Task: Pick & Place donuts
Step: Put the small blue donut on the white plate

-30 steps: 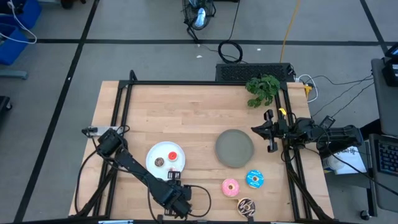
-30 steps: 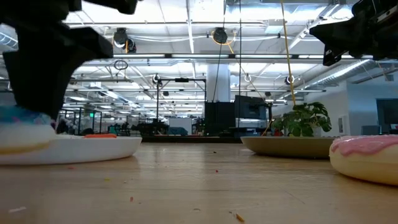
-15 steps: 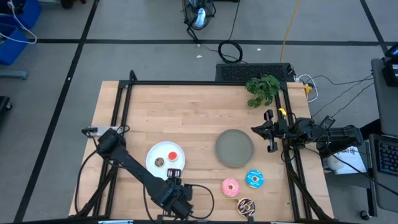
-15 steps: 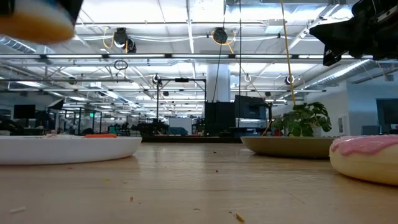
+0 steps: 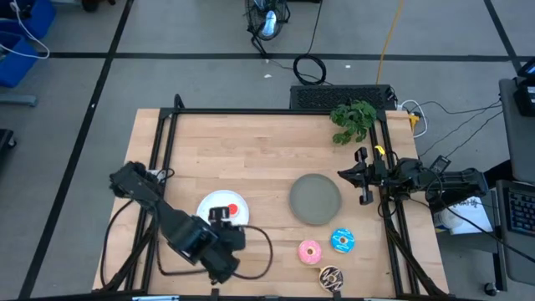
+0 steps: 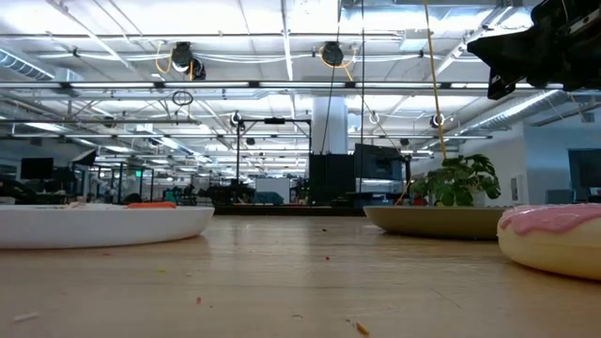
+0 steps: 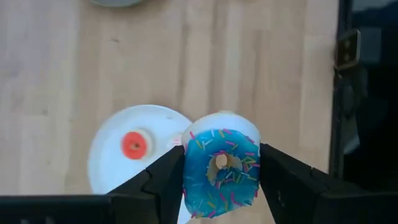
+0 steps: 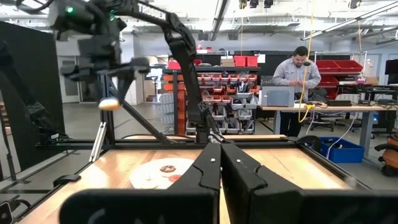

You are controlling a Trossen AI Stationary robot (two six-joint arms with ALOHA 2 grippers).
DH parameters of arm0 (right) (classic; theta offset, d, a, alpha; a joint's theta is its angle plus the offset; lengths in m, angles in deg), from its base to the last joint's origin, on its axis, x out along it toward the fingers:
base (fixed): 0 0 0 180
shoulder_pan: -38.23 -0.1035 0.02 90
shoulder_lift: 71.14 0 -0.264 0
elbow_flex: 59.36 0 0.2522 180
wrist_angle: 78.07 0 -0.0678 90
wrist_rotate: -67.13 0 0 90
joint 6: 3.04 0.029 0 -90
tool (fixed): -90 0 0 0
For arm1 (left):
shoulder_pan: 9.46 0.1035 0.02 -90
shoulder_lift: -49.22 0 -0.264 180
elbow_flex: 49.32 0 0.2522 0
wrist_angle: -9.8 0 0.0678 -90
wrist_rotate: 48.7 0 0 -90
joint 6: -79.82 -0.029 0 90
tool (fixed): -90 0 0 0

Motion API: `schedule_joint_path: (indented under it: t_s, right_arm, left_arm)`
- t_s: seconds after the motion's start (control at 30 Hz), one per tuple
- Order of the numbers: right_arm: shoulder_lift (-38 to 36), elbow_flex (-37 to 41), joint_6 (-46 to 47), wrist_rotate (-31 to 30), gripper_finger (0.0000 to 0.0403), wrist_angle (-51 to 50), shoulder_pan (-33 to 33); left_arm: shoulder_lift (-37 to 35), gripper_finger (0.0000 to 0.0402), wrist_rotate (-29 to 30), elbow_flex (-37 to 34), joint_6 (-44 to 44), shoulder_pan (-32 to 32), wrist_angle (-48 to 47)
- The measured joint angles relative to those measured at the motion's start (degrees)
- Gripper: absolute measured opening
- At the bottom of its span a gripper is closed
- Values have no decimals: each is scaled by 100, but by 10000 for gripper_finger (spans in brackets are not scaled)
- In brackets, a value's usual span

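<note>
Lower left of the high view: left gripper (image 7: 221, 171) is clamped on a blue sprinkled donut (image 7: 219, 167), lifted above the white plate (image 5: 216, 203) for carrying. Centre right, the right gripper (image 8: 220, 163) waits, fingers together.

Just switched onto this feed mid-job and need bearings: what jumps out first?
The left gripper is shut on a blue sprinkled donut, held in the air over the white plate, where a tiny red donut lies. On the table's right, a pink donut, a blue donut and a dark sprinkled donut sit near the grey plate. The right gripper waits shut at the right edge.
</note>
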Motion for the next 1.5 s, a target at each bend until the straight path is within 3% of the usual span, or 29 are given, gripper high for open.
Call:
schedule_joint_path:
  t_s: [0.17,0.43,0.67,1.0,1.2,1.5]
  right_arm:
    - [2,0,-2,0,0,-3,-2]
    - [2,0,-2,0,0,-2,-2]
    - [0,0,-2,0,0,-2,0]
    - [0,0,-18,0,0,-1,0]
    - [0,2,-48,0,0,-2,-2]
    - [0,2,-47,2,0,-2,0]
  left_arm:
    - [-392,199,78,-525,296,2,12]
    - [-904,183,-260,-1710,633,38,521]
    - [-1024,182,-431,-2106,812,232,533]
    - [-1025,182,-456,-2775,-108,1210,418]
    - [-1021,182,-874,-3522,-949,1777,1202]
    - [-1021,182,-1182,-4369,-1271,2232,1871]
